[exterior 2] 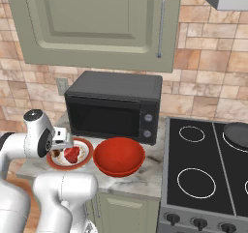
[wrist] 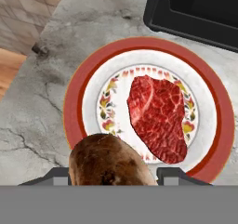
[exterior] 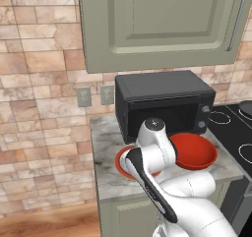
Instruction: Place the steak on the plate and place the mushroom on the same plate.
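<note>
Now: mushroom in the gripper over the plate, steak already on it

You had the gripper (wrist: 111, 174) closed on the mushroom (wrist: 108, 165), which sat brown and rounded between the two dark fingertips (wrist: 175, 175) at the bottom of the hand view. Below it lay the plate (wrist: 74, 102), white with a red-orange rim and a patterned ring. You could see the steak (wrist: 157, 117) resting flat on the plate's white centre, slightly toward the right in the hand view. The mushroom overlapped the plate's near rim in the hand view; whether it touched the plate you could not tell from that angle.

In the right base view the hand (exterior 2: 60, 139) hung above the plate (exterior 2: 86, 158), and the steak (exterior 2: 72, 154) showed red on the plate just past the hand. The red bowl (exterior 2: 119, 156) stood on the counter (exterior 2: 145, 171) right beside the plate, their rims close or touching. The microwave (exterior 2: 114, 105) sat just behind both, and the stove (exterior 2: 206, 171) lay to the right of the counter.

In the left base view the arm (exterior: 155, 155) covered most of the plate (exterior: 120, 161); you saw just a red arc of rim to the left of it, with the bowl (exterior: 196, 150) to the right, in front of the microwave (exterior: 165, 103). A cabinet (exterior: 162, 24) hung above.
</note>
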Robot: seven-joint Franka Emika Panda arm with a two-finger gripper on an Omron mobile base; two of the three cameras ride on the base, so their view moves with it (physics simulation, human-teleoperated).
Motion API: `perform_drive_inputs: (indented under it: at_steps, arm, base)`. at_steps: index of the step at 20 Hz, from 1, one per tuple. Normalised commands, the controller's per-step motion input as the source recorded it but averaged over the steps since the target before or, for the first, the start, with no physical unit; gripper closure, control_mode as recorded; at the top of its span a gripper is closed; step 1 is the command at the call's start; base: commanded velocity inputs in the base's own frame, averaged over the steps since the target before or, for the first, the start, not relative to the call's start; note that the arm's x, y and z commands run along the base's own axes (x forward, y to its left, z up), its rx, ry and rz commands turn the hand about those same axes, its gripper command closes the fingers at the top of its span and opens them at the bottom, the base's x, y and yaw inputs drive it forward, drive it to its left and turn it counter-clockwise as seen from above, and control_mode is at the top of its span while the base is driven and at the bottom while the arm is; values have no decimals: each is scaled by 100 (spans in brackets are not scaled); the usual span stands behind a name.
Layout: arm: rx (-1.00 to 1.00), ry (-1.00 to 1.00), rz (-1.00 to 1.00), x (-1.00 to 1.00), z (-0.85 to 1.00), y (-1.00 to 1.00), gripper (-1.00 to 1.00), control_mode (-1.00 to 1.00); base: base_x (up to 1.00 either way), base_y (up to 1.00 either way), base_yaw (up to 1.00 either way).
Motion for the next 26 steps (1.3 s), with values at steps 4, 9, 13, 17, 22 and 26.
perform_drive_inputs:
  at_steps: [4,9,13,17,22,26]
  arm:
    - [0,0,0,31,-6,0,100,-100]
    - [0,0,0,21,-17,0,100,-100]
    - [0,0,0,13,-25,0,-100,-100]
    - [0,0,0,2,-31,0,-100,-100]
    - [0,-1,0,0,-21,-3,-100,-100]
    - [0,-7,0,0,1,-33,-100,-100]
  base:
    - [0,0,0]
    - [0,0,0]
    - [0,0,0]
    - [0,0,0]
    - [0,0,0]
    - [0,0,0]
